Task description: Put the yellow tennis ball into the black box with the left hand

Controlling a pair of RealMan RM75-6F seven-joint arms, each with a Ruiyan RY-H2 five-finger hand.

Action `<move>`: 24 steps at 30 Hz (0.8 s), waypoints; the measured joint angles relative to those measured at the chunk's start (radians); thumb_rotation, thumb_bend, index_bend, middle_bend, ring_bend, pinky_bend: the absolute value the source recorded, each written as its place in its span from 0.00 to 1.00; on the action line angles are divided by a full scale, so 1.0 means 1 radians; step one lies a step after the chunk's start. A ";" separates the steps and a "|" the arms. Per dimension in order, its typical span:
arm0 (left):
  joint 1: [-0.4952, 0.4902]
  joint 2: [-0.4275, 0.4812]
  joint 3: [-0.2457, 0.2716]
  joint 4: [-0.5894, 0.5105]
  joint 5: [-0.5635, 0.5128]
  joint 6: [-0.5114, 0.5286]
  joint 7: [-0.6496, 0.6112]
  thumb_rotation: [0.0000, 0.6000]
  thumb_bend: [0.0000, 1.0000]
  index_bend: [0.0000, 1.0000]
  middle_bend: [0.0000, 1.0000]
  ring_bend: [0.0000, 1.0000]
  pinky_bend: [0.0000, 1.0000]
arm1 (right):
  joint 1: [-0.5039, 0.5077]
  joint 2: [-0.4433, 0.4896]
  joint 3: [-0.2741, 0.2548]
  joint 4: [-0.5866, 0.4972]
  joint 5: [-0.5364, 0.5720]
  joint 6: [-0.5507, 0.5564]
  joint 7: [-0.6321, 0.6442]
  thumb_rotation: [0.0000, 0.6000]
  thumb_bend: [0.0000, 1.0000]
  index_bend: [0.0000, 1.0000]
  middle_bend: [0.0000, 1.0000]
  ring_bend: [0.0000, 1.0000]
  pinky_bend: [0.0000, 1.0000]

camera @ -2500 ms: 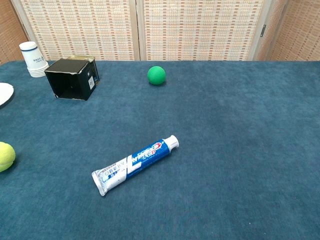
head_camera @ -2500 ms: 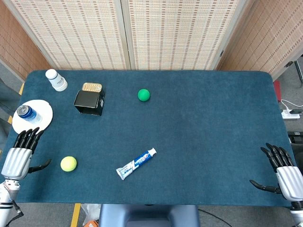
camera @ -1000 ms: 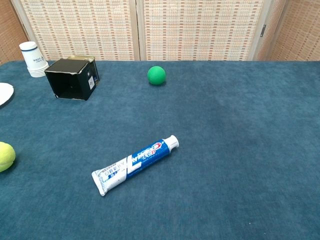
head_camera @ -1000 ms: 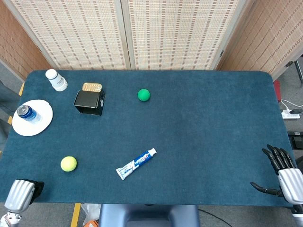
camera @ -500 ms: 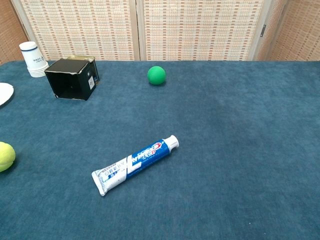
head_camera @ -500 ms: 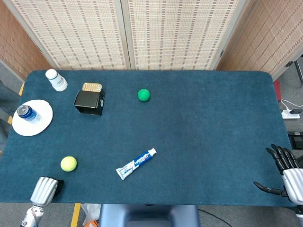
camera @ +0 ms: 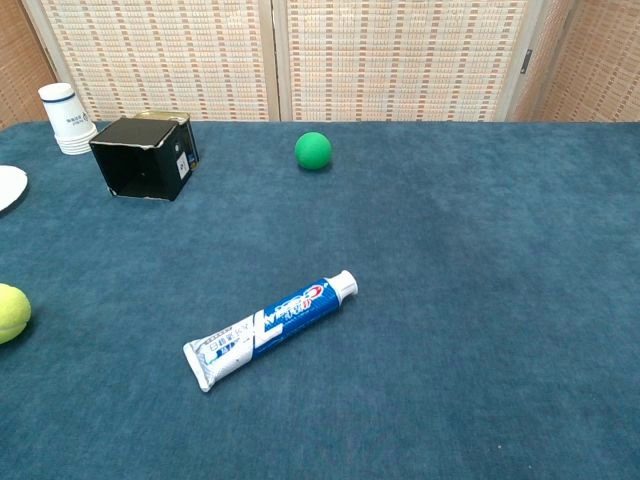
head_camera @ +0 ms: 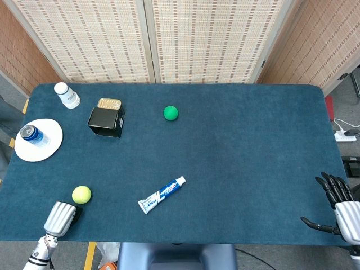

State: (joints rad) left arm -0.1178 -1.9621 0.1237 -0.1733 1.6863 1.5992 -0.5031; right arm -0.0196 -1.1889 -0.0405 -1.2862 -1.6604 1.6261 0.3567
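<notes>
The yellow tennis ball (head_camera: pixel 81 194) lies near the table's front left corner, and shows at the left edge in the chest view (camera: pixel 10 313). The black box (head_camera: pixel 106 121) stands at the back left, lying on its side with its opening facing the front (camera: pixel 145 157). My left hand (head_camera: pixel 60 218) is at the front table edge, just below and left of the ball and not touching it. Only its silver back shows and its fingers are hidden. My right hand (head_camera: pixel 339 205) hovers at the front right corner with fingers spread and nothing in them.
A toothpaste tube (head_camera: pixel 162 194) lies right of the ball. A green ball (head_camera: pixel 171 113) sits right of the box, with a tin (head_camera: pixel 109 103) behind the box. A white plate (head_camera: pixel 46 147) with a blue bottle and a white cup stack (camera: pixel 66 118) occupy the far left.
My left hand dropped from the table's left edge to the front edge, then slid right toward the yellow ball. The right hand drew back slightly. No object moved.
</notes>
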 measured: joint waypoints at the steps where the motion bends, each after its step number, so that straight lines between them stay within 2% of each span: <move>1: -0.003 0.001 0.001 0.000 0.001 -0.003 0.001 1.00 0.72 1.00 1.00 1.00 1.00 | 0.000 0.000 0.000 0.001 0.000 0.001 0.001 0.86 0.00 0.09 0.00 0.00 0.00; 14: -0.038 -0.008 -0.008 -0.010 -0.012 -0.048 0.001 1.00 0.73 1.00 1.00 1.00 1.00 | 0.001 -0.002 -0.003 0.002 -0.002 -0.005 -0.005 0.86 0.00 0.09 0.00 0.00 0.00; 24: -0.132 -0.014 -0.028 -0.044 -0.030 -0.138 -0.014 1.00 0.73 1.00 1.00 1.00 1.00 | 0.001 -0.001 0.000 -0.001 0.006 -0.011 -0.007 0.86 0.00 0.09 0.00 0.00 0.00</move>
State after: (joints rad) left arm -0.2501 -1.9762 0.0959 -0.2172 1.6560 1.4610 -0.5174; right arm -0.0184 -1.1895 -0.0406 -1.2870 -1.6546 1.6152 0.3494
